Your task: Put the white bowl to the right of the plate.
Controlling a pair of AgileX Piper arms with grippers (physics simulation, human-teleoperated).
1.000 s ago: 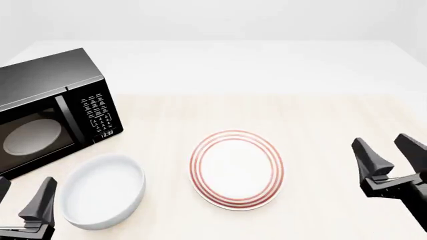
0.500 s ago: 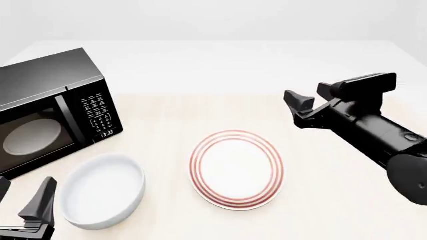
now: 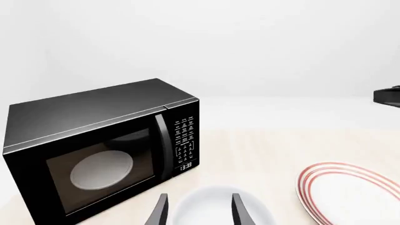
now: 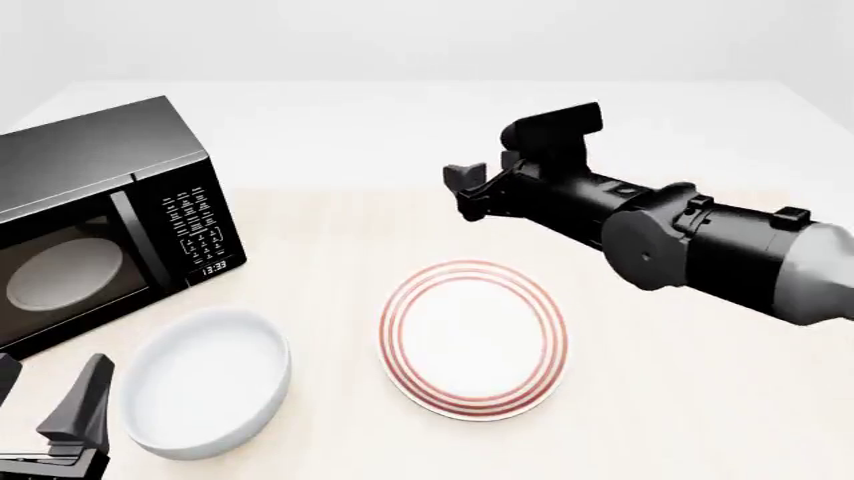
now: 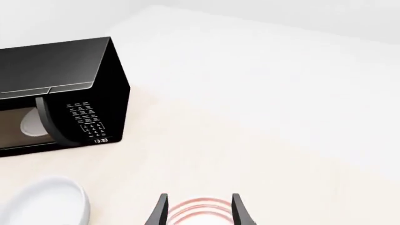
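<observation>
The white bowl (image 4: 203, 380) sits on the table at the front left, empty and plain. The plate (image 4: 474, 338) with red rings lies flat to its right, at the table's middle. My left gripper (image 4: 47, 398) hangs open at the front left corner, just left of the bowl; in the left wrist view its fingers (image 3: 159, 213) frame the bowl (image 3: 218, 208), apart from it. My right gripper (image 4: 463, 192) is open and empty, held above the table beyond the plate's far edge. The right wrist view shows the plate (image 5: 200, 208) between its fingertips, with the bowl (image 5: 50, 204) off to one side.
A black microwave (image 4: 100, 220) with its door shut stands at the back left, close behind the bowl. The right arm (image 4: 694, 245) stretches across from the right, over the table's right half. Pale wood tabletop (image 4: 694, 400) lies right of the plate.
The right arm has swung from the table's right side leftward and farther out, ending beyond the plate. The left gripper, bowl and plate have not moved.
</observation>
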